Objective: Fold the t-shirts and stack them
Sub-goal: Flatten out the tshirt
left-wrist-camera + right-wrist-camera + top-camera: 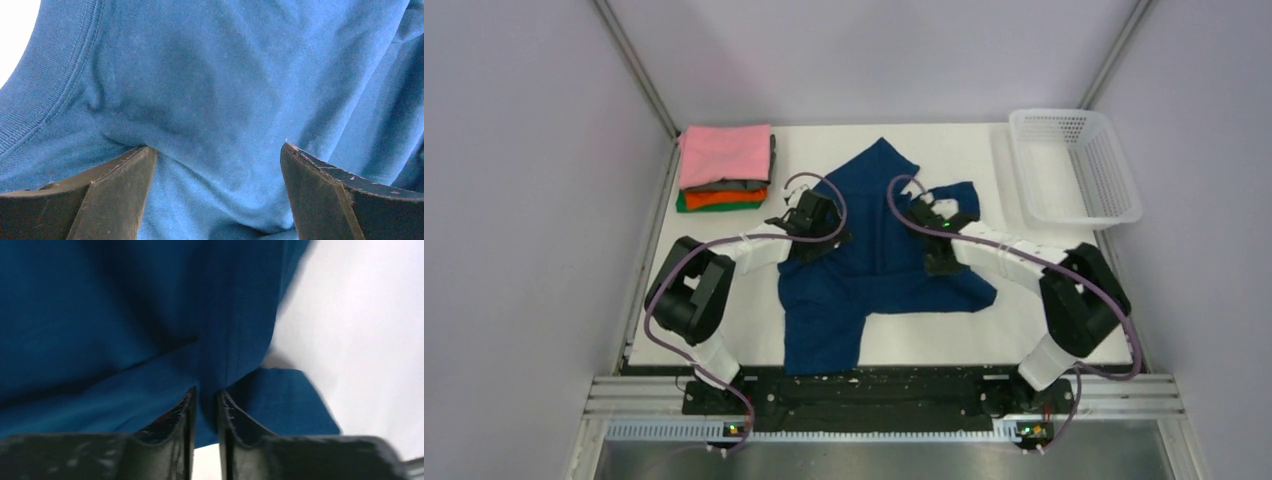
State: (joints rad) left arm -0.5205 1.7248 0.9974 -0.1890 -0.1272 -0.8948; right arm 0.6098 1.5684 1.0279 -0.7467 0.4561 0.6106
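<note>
While the left end effector point(215, 148) gapes open, the right end effector point(206, 393) pinches so little navy t-shirt point(879, 265) it'll probably slip.

Site read as a robotics lab test cell, not a home or shop. White flat tabletop point(984, 160) was boxed in by plain pale lilac wall panels point(524, 200) at 9, 12 and 3 o'clock, joined by slim grey metal corner posts point(636, 72). Silver slotted aluminium rail point(884, 412) and black mounting plate point(864, 385) ran along 6 o'clock, carrying the white-and-black left arm point(724, 255) and right arm point(1014, 250), with looped purple cables point(829, 190). Props were staged: white plastic mesh basket point(1124, 190) at 2 o'clock, stack of folded cloth t-shirts point(724, 165) at 10 o'clock, navy blue t-shirt point(874, 270) at centre.
</note>
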